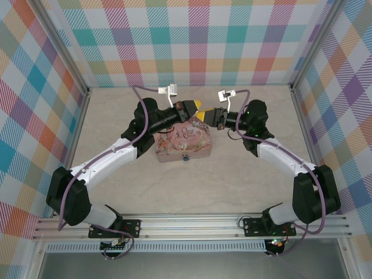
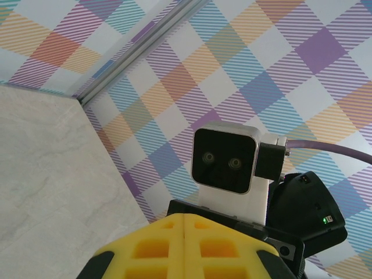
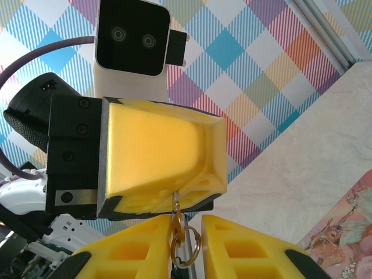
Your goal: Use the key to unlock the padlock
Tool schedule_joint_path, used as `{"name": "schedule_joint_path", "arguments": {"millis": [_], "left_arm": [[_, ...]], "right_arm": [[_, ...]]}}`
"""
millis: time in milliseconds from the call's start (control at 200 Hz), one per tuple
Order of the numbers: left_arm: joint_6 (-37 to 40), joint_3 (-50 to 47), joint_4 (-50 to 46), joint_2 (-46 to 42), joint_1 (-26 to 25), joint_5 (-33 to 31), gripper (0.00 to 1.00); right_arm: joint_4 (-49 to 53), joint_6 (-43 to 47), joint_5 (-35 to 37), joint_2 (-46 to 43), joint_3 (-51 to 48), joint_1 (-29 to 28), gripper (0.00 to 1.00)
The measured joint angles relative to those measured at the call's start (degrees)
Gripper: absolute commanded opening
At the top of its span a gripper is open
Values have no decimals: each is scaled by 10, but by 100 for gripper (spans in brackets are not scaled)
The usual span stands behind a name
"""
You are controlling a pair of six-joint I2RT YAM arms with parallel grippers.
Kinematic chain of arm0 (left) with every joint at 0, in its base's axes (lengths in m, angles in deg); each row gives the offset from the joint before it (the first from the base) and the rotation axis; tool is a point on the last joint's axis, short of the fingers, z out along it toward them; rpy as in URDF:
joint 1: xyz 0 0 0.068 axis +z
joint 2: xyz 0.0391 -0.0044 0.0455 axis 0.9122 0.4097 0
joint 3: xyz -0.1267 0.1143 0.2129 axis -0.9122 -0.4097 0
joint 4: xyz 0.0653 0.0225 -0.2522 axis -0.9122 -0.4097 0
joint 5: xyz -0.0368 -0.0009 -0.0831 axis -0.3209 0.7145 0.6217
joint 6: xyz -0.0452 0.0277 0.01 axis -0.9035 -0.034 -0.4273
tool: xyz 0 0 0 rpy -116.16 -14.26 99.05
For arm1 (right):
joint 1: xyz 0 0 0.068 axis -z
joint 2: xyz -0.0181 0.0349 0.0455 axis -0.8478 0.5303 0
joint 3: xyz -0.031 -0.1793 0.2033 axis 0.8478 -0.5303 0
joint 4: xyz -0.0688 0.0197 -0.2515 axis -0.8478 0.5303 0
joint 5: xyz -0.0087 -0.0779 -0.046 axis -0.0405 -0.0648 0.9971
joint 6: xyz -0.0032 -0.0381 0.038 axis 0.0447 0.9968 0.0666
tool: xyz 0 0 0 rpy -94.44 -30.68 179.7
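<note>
Above the pink tin [image 1: 174, 148], the left tool [image 3: 170, 196] is clamped on the key [image 3: 175, 204], whose ring [image 3: 187, 249] hangs between the right tool's [image 3: 187, 225] narrowly parted jaws.

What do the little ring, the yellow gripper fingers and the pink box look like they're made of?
Ring: metal, thin with a golden glint, perhaps brass-plated.
Fingers: matte yellow plastic, rigid-looking, with ribbed hollows; no shine.
Box: probably printed tin, by its crisp edges and illustrated pink lid; card is possible.
</note>
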Motion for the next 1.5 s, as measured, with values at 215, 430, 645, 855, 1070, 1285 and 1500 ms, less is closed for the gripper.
{"name": "schedule_joint_path", "arguments": {"millis": [215, 430, 645, 855, 1070, 1285, 1500], "left_arm": [[0, -2, 0, 0, 0, -8, 0], [0, -8, 0, 0, 0, -15, 0], [11, -10, -7, -4, -1, -23, 38], [60, -11, -87, -57, -3, -56, 63], [127, -51, -193, -157, -4, -113, 95], [125, -208, -247, -244, -6, -140, 99], [111, -321, -223, -204, -15, -120, 100]], "right_arm": [[5, 2, 5, 0, 0, -1, 5], [26, 11, 13, -2, 0, -2, 0], [87, 49, 27, -13, 0, -1, 0], [208, 130, 54, -46, 0, -1, 0], [303, 208, 89, -85, -16, -1, 0], [358, 243, 121, -76, -46, -1, 0], [344, 245, 133, -17, -53, -1, 0]]}}
